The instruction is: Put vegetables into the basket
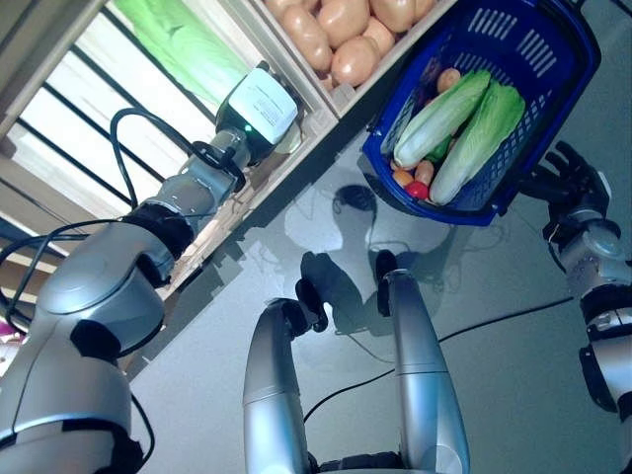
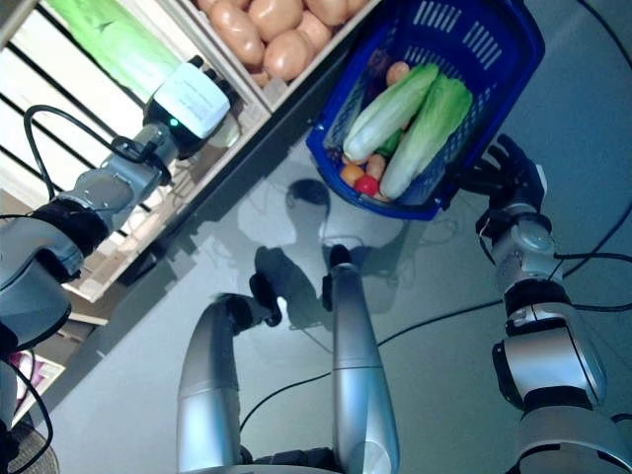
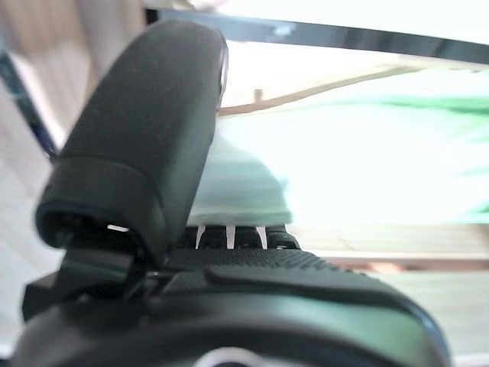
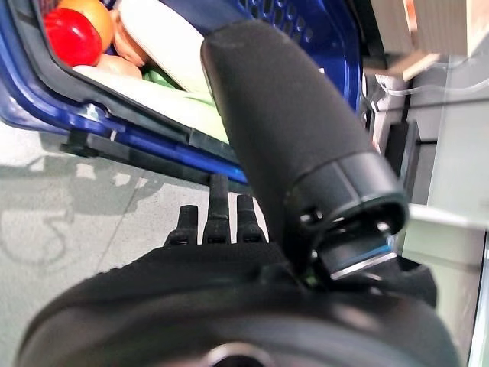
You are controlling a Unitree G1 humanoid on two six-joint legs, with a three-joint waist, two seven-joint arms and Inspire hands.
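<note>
A blue basket (image 1: 513, 30) hangs at the upper right, holding two long pale-green cabbages (image 1: 446, 114), a red tomato (image 1: 417, 190) and small orange vegetables. My right hand (image 1: 571, 178) is against the basket's outer side. In the right wrist view its fingers (image 4: 218, 218) lie straight under the basket's lower edge (image 4: 46, 107), with the thumb raised. A green cabbage (image 1: 188, 44) lies in a wooden shelf compartment at the upper left. My left hand (image 3: 145, 130) reaches into that compartment, open, fingers straight toward the cabbage (image 3: 367, 153) and holding nothing.
A wooden crate of several potatoes (image 1: 341, 30) sits between the cabbage compartment and the basket. The slatted shelf front (image 1: 59, 128) runs along the left side. Grey floor (image 1: 494, 296) lies below the basket.
</note>
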